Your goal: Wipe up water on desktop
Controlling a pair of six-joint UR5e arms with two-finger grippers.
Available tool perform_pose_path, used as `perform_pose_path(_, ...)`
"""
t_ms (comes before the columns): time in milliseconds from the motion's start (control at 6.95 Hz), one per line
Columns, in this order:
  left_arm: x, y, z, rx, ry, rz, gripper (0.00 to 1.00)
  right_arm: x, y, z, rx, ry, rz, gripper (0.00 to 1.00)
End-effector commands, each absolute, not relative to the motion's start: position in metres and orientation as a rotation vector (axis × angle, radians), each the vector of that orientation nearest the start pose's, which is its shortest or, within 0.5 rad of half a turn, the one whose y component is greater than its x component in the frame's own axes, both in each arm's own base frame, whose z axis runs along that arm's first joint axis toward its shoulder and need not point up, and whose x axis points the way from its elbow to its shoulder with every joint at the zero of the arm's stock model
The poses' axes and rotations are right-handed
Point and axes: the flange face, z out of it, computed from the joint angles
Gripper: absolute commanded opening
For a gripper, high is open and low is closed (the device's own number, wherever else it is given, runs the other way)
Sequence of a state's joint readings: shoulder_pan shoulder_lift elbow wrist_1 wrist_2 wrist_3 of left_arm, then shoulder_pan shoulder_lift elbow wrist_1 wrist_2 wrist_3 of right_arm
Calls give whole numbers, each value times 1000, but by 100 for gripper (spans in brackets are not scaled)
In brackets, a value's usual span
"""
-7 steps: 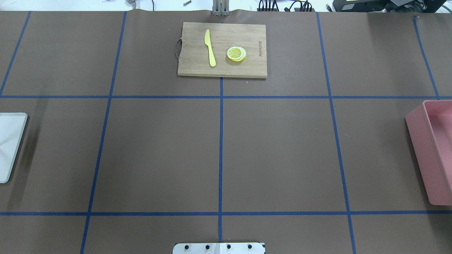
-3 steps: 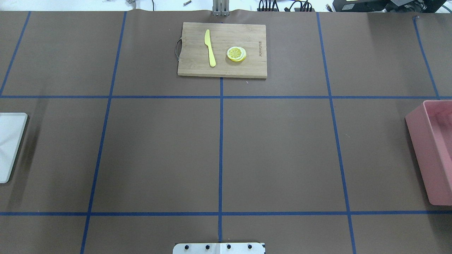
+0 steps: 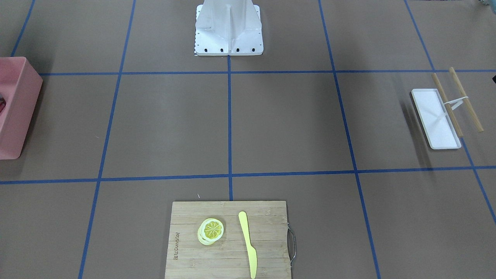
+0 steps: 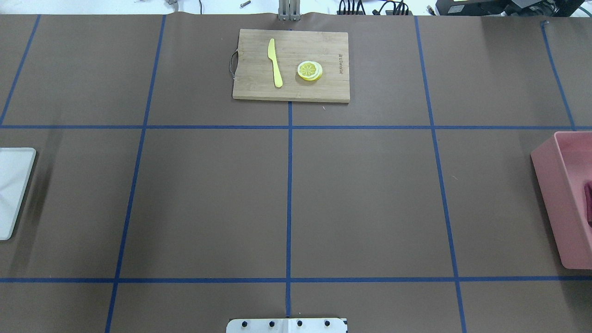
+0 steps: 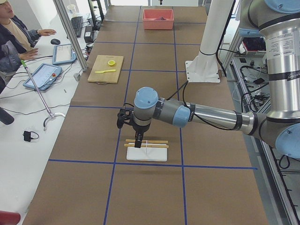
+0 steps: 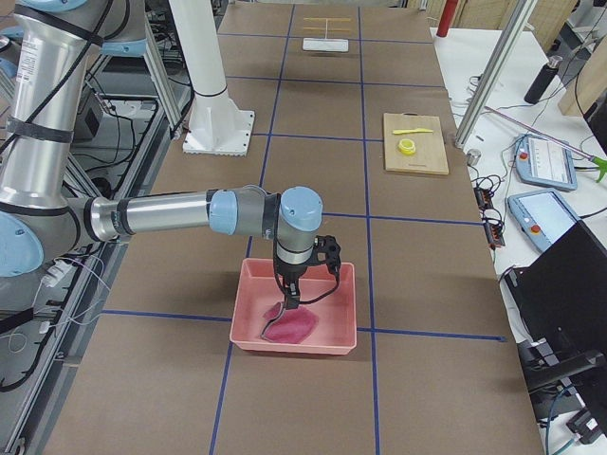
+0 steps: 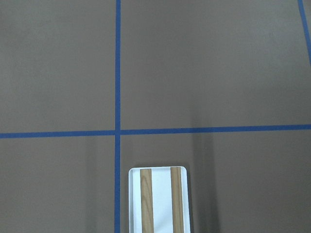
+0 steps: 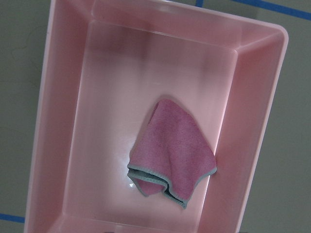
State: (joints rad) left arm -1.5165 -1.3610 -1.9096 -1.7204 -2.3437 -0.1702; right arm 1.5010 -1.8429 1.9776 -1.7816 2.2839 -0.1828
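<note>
Hanging over a rectangular pink plastic bin (image 6: pixel 294 345), the right gripper (image 6: pixel 288 303) is pointing down at a crumpled pink cloth (image 8: pixel 172 153) inside. The left gripper (image 5: pixel 138 143) is hovering above a flat white tray (image 5: pixel 157 156) bearing two wooden sticks (image 5: pixel 157 141). The left claw is fully open, and the right one is opening. The large matte brown desktop (image 4: pixel 208 199), gridded with blue tape, is spreading beneath both.
</note>
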Motion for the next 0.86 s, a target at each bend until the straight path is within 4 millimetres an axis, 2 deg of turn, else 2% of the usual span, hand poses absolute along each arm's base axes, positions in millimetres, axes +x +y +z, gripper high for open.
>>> perform_pose_path(0,-52,-403,593,151,784,-9,97,65,-368,602,-6,-727,-165,100)
perform_pose_path(144,-54,-387,611,112,779,-30,97,75,-366,602,4,-725,-142,100)
perform_pose_path(288,-54,-379,637,71,780,-46,98,76,-366,600,11,-723,-141,100)
perform_pose_path(432,-55,-378,647,51,778,-56,98,76,-366,602,8,-720,-142,100)
perform_pose_path(719,-54,-380,642,9,796,-72,98,77,-364,608,-6,-717,-136,100)
